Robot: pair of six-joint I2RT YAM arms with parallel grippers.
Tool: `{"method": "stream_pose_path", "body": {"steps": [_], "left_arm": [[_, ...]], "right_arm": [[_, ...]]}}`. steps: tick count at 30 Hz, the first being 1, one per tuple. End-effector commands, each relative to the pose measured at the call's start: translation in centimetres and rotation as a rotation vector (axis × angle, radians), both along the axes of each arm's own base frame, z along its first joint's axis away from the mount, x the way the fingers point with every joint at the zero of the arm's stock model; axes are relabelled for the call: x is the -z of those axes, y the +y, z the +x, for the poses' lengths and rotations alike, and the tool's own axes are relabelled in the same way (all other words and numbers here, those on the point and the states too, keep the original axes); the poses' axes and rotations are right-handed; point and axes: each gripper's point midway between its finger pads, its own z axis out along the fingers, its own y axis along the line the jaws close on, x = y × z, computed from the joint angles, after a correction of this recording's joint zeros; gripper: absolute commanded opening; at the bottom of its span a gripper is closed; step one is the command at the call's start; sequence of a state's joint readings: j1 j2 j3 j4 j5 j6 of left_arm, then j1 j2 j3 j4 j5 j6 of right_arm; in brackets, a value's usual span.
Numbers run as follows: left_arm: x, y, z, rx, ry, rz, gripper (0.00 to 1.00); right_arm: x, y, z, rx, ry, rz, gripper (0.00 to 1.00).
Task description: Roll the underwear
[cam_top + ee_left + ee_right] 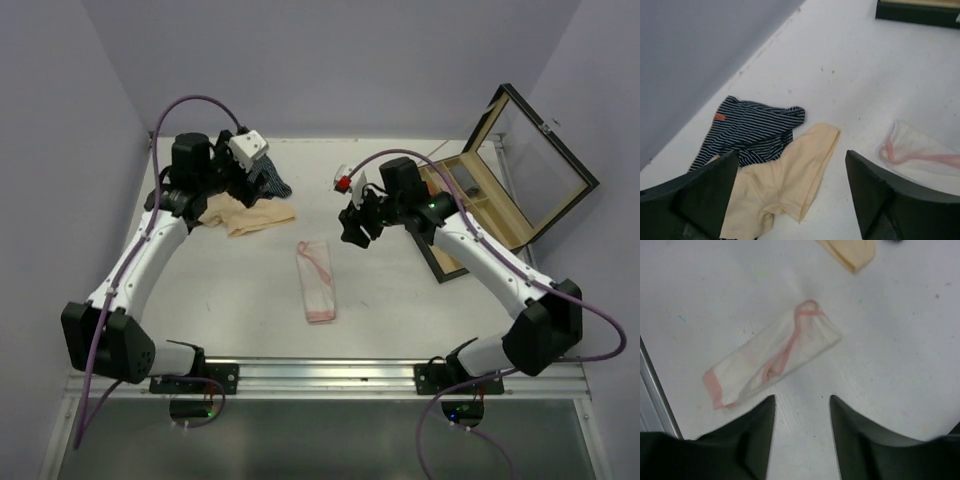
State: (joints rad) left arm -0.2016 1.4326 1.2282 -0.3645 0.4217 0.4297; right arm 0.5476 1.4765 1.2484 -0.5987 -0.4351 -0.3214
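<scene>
pink-and-white underwear (317,282): white cloth with pink bands at the ends and a thin pink strip running along its length.
beige underwear (785,180): plain pale beige, no pattern.
navy underwear (747,130): dark navy with thin pale stripes and one small orange tag.
table (220,300): white, dotted with a few small dark specks.
wooden box (482,200): light tan wood inside, with black outer walls and a black lid frame.
left tool (791,156): black fingers.
right tool (802,399): black fingers.
left arm (140,265): white links, black joints.
right arm (490,262): white links, black joints.
cables (190,100): purple.
walls (350,60): pale lavender-grey.
</scene>
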Motion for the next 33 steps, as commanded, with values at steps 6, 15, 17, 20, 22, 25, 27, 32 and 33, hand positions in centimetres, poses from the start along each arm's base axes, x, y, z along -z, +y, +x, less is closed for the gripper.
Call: {"method": "stream_pose_path", "body": {"steps": [6, 15, 17, 20, 22, 25, 27, 32, 33], "left_arm": [[-1.3, -2.3, -1.5, 0.011, 0.059, -0.153, 1.0], [0.7, -2.2, -8.1, 0.067, 0.249, -0.332, 0.79], [1.6, -2.2, -9.3, 0.073, 0.279, -0.335, 0.77], [3.3, -2.0, -10.6, 0.072, 0.331, -0.328, 0.73], [4.3, -2.0, -11.0, 0.064, 0.355, -0.327, 0.69], [5.2, -1.7, -11.0, 0.039, 0.37, -0.325, 0.68], [5.6, -1.5, -10.9, 0.025, 0.368, -0.314, 0.67], [6.6, -1.1, -10.8, 0.018, 0.371, -0.282, 0.67], [6.6, -1.2, -11.0, 0.033, 0.373, -0.28, 0.67]], "right_arm": [[-2.1, 3.7, -0.6, -0.176, -0.008, 0.145, 0.99], [-0.5, 10.8, -9.1, -0.202, 0.587, 0.491, 0.95], [0.9, 11.3, -9.6, -0.161, 0.662, 0.505, 0.91], [4.3, 11.1, -9.8, -0.069, 0.74, 0.51, 0.81], [7.0, 10.8, -10.1, -0.008, 0.818, 0.481, 0.79], [10.4, 10.3, -8.9, 0.117, 0.855, 0.477, 0.73], [12.1, 9.8, -8.3, 0.177, 0.88, 0.46, 0.7], [15.1, 9.1, -7.4, 0.28, 0.981, 0.438, 0.61], [14.3, 9.5, -7.1, 0.263, 0.979, 0.464, 0.59]]}}
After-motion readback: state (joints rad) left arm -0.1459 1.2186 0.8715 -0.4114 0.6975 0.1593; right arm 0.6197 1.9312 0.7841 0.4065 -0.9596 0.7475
